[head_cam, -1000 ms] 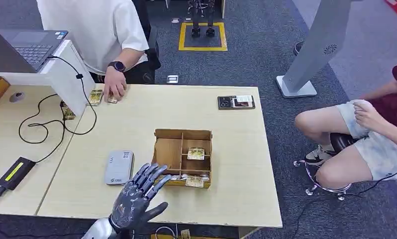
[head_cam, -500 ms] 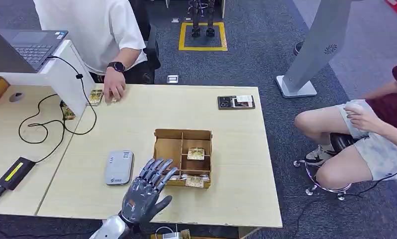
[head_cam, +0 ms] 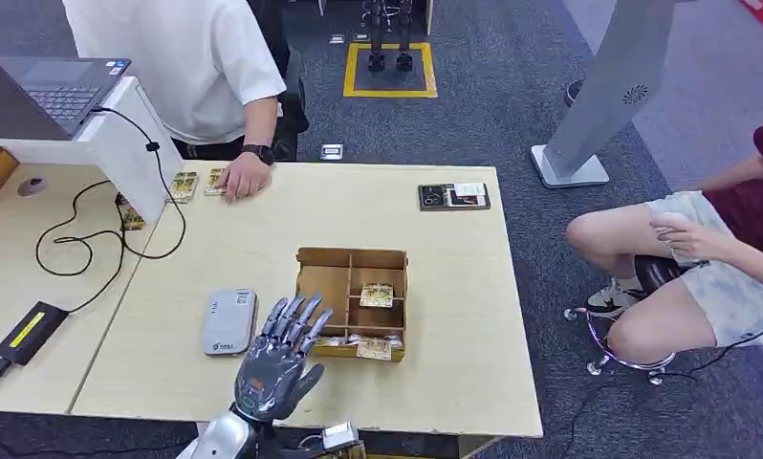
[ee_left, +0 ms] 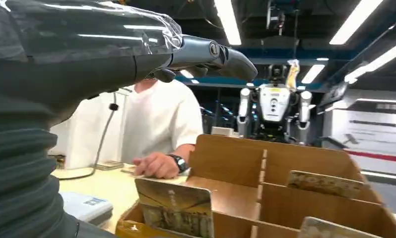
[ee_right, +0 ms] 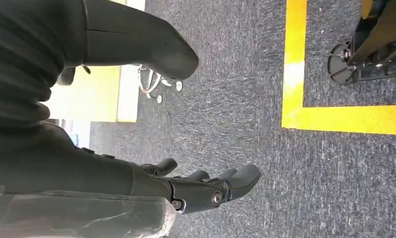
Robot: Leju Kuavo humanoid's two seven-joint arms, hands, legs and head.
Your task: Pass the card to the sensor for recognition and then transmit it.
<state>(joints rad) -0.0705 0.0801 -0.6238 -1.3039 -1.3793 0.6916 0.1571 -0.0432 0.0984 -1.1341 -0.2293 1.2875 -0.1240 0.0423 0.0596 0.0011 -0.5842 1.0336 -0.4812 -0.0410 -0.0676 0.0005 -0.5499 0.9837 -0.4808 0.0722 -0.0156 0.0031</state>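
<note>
I count one wooden box near the middle of the table, and one grey card reader lying flat just beside it at 9 o'clock. The box has little rooms inside. One card lies in the middle room on the right side. More cards stand in the front row of the box, but I cannot count them well from above. In my left wrist view one card stands up at the near edge of the box, with two more poking up further along.

Two more cards lie at 11 o'clock on the table, by a person's hand. One black phone lies at 1 o'clock.

My left hand hovers at 6 o'clock, over the table just in front of the box. Its fingers are spread apart and it holds nothing.

My right hand hangs down over the grey carpet. Its fingers are loose and a little curled, holding nothing.
</note>
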